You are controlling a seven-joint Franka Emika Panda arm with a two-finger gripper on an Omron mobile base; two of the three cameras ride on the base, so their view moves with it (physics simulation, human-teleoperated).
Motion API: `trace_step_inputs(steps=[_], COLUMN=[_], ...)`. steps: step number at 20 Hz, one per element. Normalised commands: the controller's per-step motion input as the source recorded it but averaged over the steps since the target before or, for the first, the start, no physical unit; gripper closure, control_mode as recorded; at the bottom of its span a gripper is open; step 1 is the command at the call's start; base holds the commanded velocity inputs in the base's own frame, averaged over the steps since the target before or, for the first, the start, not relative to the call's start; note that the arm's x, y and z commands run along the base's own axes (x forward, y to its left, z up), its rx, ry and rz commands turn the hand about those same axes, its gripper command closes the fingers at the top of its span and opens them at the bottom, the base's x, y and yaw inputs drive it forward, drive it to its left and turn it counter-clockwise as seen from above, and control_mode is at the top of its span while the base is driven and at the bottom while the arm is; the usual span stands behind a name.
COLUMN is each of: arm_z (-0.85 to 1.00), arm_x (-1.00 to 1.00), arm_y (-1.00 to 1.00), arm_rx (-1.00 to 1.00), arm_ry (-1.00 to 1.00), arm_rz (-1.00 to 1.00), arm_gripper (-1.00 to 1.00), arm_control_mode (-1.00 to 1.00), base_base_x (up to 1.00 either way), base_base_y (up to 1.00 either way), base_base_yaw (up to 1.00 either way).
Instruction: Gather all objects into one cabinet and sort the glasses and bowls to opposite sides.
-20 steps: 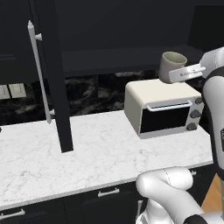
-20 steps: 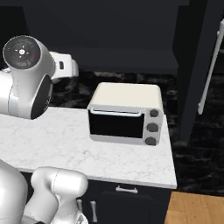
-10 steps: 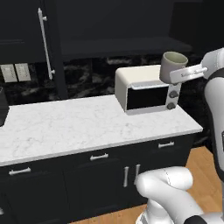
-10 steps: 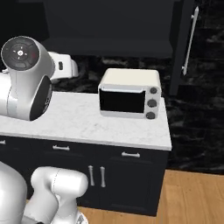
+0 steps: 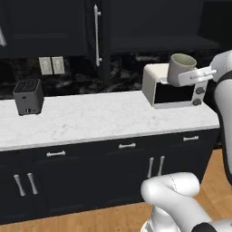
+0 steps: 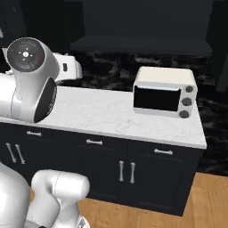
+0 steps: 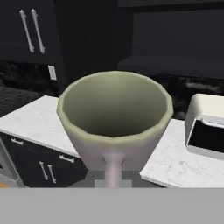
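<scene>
My gripper (image 5: 185,78) is shut on the grey-beige cup (image 5: 181,67) and holds it upright, high in front of the toaster oven at the right of the left base view. The hand view looks straight into the cup (image 7: 114,117), whose pale rim and hollow inside take up the middle; the gripper holds it by its handle. The black upper cabinet door with its long pale bar handle (image 5: 96,34) stands up and to the left of the cup, a dark open shelf (image 6: 141,44) beside it. The red cup, the salmon-orange cup and the wooden bowl are out of view.
A white marble counter (image 5: 99,118) runs over black low cabinets (image 5: 127,167). On it stand a cream toaster oven (image 6: 164,91) at the right end and a dark toaster (image 5: 28,96) at the left. Wall outlets (image 5: 51,65) sit above. A wooden floor (image 6: 209,196) lies below.
The base has backed away and shifted, so the whole scene has slid: the counter front, low cabinets and toaster now show. The cup stays in the gripper at the same height.
</scene>
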Motion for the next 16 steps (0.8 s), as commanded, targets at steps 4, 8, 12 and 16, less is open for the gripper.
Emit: trace_step_inputs(steps=[4,8,12,16], arm_z=[0.00,0.00,0.00,0.00], arm_x=[0.00,0.00,0.00,0.00], arm_y=[0.00,0.00,0.00,0.00], arm_rx=[0.00,0.00,0.00,0.00], arm_ry=[0.00,0.00,0.00,0.00], arm_rz=[0.00,0.00,0.00,0.00], arm_gripper=[1.00,1.00,1.00,1.00], arm_control_mode=[1.00,1.00,1.00,1.00], base_base_x=[-0.54,-0.37,-0.31,-0.14], base_base_y=[0.97,0.87,0.97,1.00], base_base_yaw=[0.36,0.32,0.33,0.28])
